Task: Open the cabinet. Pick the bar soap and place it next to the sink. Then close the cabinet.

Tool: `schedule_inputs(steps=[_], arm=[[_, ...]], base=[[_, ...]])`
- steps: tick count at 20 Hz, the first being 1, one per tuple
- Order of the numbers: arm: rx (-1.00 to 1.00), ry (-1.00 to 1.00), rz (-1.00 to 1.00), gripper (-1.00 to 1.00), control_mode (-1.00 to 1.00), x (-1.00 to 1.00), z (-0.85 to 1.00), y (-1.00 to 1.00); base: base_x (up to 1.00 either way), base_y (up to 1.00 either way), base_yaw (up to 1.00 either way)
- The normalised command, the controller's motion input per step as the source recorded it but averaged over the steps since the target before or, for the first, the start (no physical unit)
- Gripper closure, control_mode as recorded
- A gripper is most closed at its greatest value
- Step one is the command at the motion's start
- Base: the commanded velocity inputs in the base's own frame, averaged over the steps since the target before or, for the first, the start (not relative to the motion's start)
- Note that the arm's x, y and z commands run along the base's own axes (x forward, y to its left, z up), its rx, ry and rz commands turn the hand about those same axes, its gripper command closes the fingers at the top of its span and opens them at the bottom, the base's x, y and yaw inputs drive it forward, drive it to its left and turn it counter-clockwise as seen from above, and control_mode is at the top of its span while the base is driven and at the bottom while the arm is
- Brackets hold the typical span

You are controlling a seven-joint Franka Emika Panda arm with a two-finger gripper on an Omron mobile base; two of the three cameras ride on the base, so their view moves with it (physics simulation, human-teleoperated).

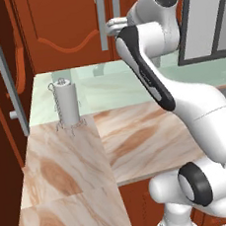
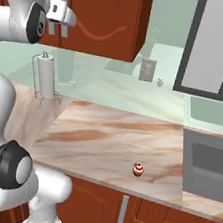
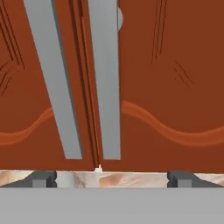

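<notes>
- Gripper [image 3: 112, 178] spread wide, nothing between the finger tips [image 3: 43, 178], raised in front of the cabinet [image 3: 166, 78] with both tips set well apart at the bottom of the hand view.
- Straight ahead of it, two closed doors meeting at a narrow seam, each with a long grey bar handle: left handle [image 3: 54, 78] slanted in the hand view, right handle [image 3: 106, 78] closer to upright.
- Lower ends of both handles just above the bottom edge of the doors; strip of marbled stone visible beneath.
- Cabinet shut in both base views, arched panel lines across the reddish-brown fronts.
- Bar soap out of sight; whereabouts cannot be told.
- Below, marbled beige counter [image 2: 110, 133] with a paper-towel holder [image 1: 66, 103] standing upright near the back wall.
- Small red-and-white cupcake-like item [image 2: 138, 169] near the counter's front edge, well apart from the holder.
- Sink [image 2: 210, 166] recessed in the stone to the right, dark grey.
- Tall dark-brown unit with a large grey handle [image 1: 3, 73] at the far left.
</notes>
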Motion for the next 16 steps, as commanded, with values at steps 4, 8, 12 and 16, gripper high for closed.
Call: schedule_inputs(steps=[4,8,12,16], arm=[[0.0,0.0,-0.06,-1.0,-1.0,0.18,0.0,0.0],[0.0,0.0,-0.01,-1.0,-1.0,0.26,0.0,0.0],[0.0,0.0,0.0,-1.0,-1.0,0.31,0.0,0.0],[0.0,0.0,0.0,-1.0,-1.0,0.23,0.0,0.0]], base=[[0.0,0.0,0.0],[0.0,0.0,0.0],[0.0,0.0,0.0],[0.0,0.0,0.0]])
